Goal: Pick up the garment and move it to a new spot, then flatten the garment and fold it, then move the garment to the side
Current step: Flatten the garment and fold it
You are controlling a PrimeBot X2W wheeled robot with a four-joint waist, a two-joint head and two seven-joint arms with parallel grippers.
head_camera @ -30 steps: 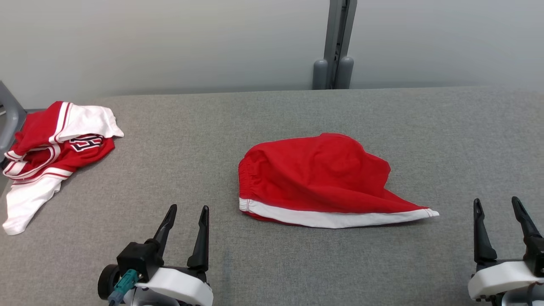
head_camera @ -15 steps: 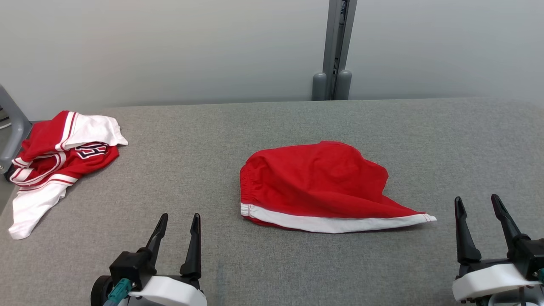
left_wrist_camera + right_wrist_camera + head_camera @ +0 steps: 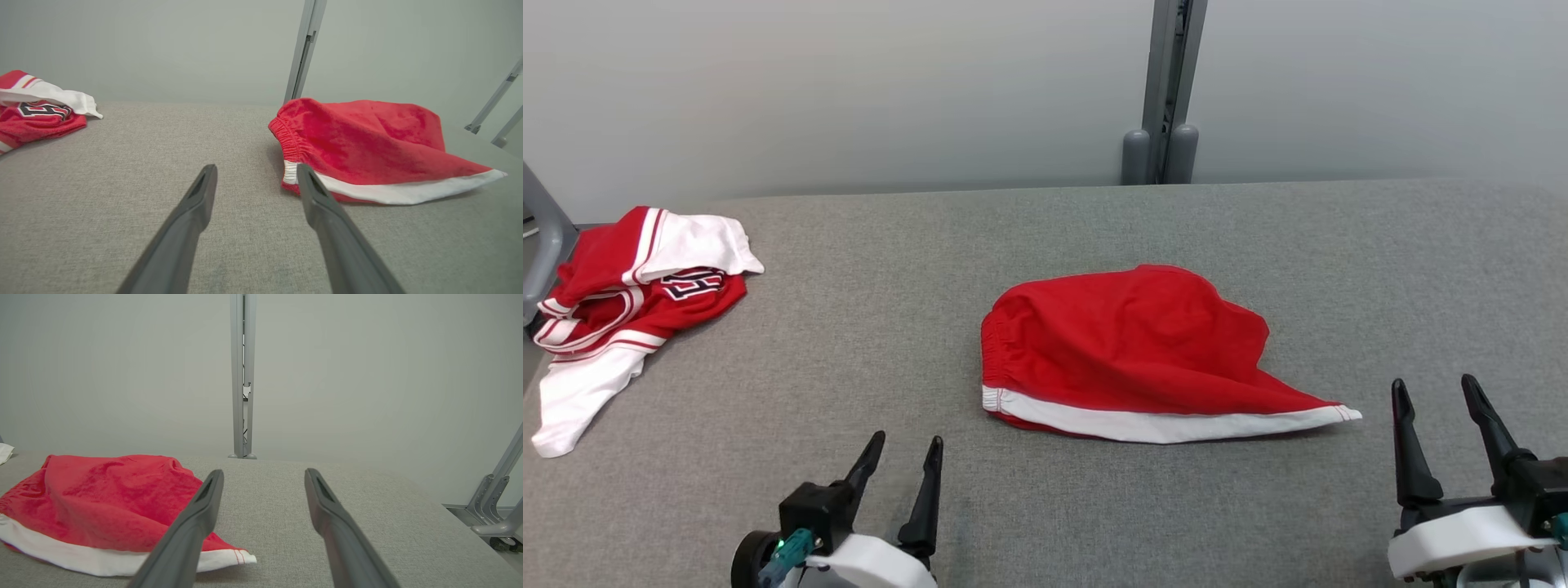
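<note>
A gray fabric surface (image 3: 849,343) is seen before a pale wall (image 3: 849,82). At its 9 o'clock end a crumpled red-and-white jersey (image 3: 629,286) with dark lettering is laid beside a gray bar (image 3: 543,237). At 12 o'clock, behind the far edge, an upright gray post (image 3: 1168,82) is seen. Slanted gray struts (image 3: 496,490) are seen past the surface's 3 o'clock end in the right wrist view. Bare surface is seen between each claw and the garment.

The left claw (image 3: 907,438) is held at 7 o'clock of the surface, its fingers spread and nothing gripped. The garment (image 3: 1127,343) is found at its 2 o'clock, near but untouched; in the left wrist view the banded corner is seen just past the right-hand finger's tip. The right claw (image 3: 1433,382) is held at 4 o'clock, likewise spread and empty. The garment is found at its 10 o'clock, with the pointed corner nearest, at 9 o'clock, and apart from the fingers.

The garment is laid mid-surface. It is red and softly creased, bunched into a rounded mound. A gathered elastic edge is seen on its 9 o'clock side. A white band is run along its 6 o'clock edge, tapered to a point at 4 o'clock.
</note>
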